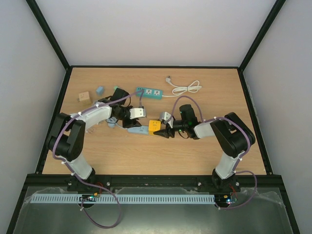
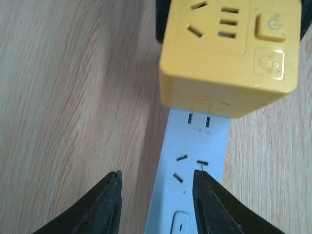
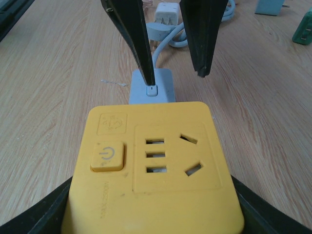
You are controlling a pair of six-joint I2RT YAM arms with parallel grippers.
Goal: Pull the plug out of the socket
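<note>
A yellow cube plug (image 1: 154, 126) with a power button sits plugged into the end of a light-blue socket strip (image 1: 138, 130) lying flat on the wooden table. My right gripper (image 1: 163, 132) is shut on the yellow plug (image 3: 156, 165), with its dark fingers (image 3: 46, 212) on both sides of it. My left gripper (image 2: 157, 173) is open and empty, hovering over the strip (image 2: 192, 161) just left of the plug (image 2: 229, 53). One finger is over the table and the other over the strip's edge. The left fingers (image 3: 132, 39) also show in the right wrist view above the strip (image 3: 152, 87).
A teal power strip (image 1: 149, 92) with a coiled white cable (image 1: 187, 88) lies at the back. A wooden block (image 1: 84, 97) and a small blue piece (image 1: 100, 90) sit at the back left. A white plug (image 3: 166, 13) lies beyond the strip.
</note>
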